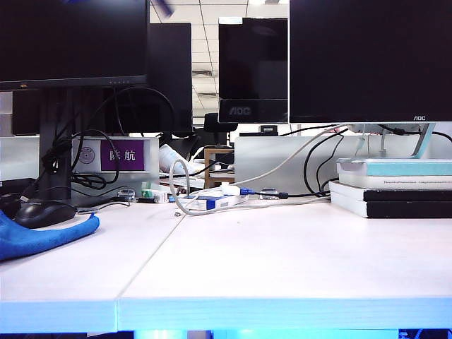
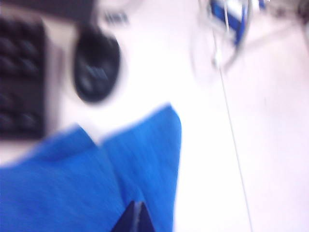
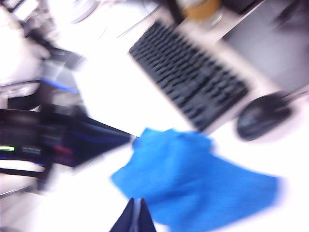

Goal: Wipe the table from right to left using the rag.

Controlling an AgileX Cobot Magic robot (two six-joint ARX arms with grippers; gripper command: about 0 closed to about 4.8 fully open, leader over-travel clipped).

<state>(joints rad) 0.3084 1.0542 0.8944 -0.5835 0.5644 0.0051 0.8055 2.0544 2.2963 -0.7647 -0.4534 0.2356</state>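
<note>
The blue rag (image 1: pixel 42 236) lies bunched at the far left of the pale table (image 1: pixel 282 261), close to the black mouse (image 1: pixel 44 212). Only a blurred gripper tip shows at the top edge of the exterior view. The left wrist view is blurred. In it my left gripper (image 2: pixel 137 218) hangs over the rag (image 2: pixel 96 179), fingertips pressed together with nothing between them. The right wrist view, also blurred, shows my right gripper (image 3: pixel 137 215) shut and empty above the near edge of the rag (image 3: pixel 193 183).
A black keyboard (image 3: pixel 193 77) and the mouse (image 3: pixel 263 116) lie just beyond the rag. A dark blurred shape (image 3: pixel 72 140) reaches toward the rag's corner. Cables and plugs (image 1: pixel 212 198) sit at the back middle; stacked books (image 1: pixel 395 187) and monitor stands at the back right.
</note>
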